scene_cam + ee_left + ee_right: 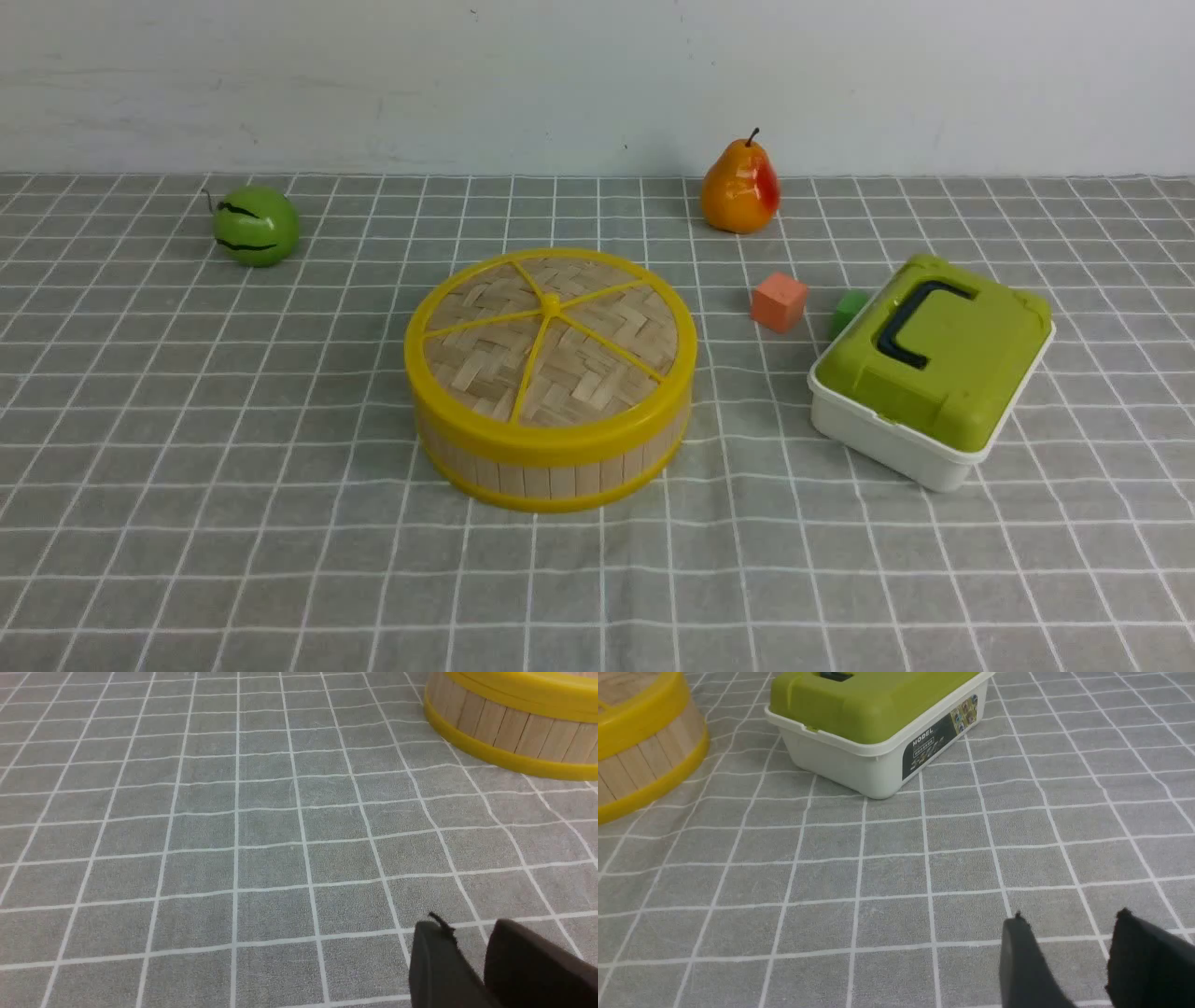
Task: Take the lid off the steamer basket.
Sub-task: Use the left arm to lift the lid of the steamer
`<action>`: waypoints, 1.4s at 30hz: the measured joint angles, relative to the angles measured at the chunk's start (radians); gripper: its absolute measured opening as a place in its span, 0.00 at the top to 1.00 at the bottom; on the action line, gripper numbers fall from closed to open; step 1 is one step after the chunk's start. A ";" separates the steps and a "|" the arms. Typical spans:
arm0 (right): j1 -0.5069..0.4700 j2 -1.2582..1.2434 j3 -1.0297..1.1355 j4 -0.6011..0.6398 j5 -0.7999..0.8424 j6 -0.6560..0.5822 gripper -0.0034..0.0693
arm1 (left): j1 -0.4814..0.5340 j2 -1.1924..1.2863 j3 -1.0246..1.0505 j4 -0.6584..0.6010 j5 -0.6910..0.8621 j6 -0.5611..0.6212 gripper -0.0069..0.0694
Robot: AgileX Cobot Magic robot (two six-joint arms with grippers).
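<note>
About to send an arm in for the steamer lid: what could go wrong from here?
1. The lid sits flush on the steamer basket, and nothing holds the basket down, so it may lift too.
2. The centre knob is small; a grip could slip.
3. The orange cube and green-lidded box lie close on the right, so a right-arm reach might knock them.

The right claw (1071, 914) hangs low over the bench (887, 872), which has a grey cloth with white lines. Its 2 black fingers (1027, 966) are apart, with nothing between them. Past the claw sits a white box (859, 767) with a green lid (864, 704) and a dark sticker (938, 742) that says MODEL. Off to one side, near the box but not touching it, is the steamer basket (640, 760), with the lid (640, 716) on top.
</note>
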 joint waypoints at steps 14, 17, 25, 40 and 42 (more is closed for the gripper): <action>0.000 0.000 0.000 0.000 0.000 0.000 0.62 | 0.000 0.000 0.000 0.000 0.000 0.000 0.67; 0.000 0.000 0.000 0.000 0.000 0.000 0.62 | 0.000 0.000 0.000 0.000 0.000 0.000 0.67; 0.000 0.000 0.000 0.000 0.000 0.000 0.62 | 0.000 0.000 0.000 0.000 0.000 0.000 0.66; 0.000 0.000 0.000 0.000 0.000 0.000 0.62 | 0.000 0.000 0.000 0.001 0.000 0.000 0.64; 0.000 0.000 0.000 0.000 0.000 0.000 0.62 | 0.000 0.000 0.000 0.008 0.000 0.000 0.64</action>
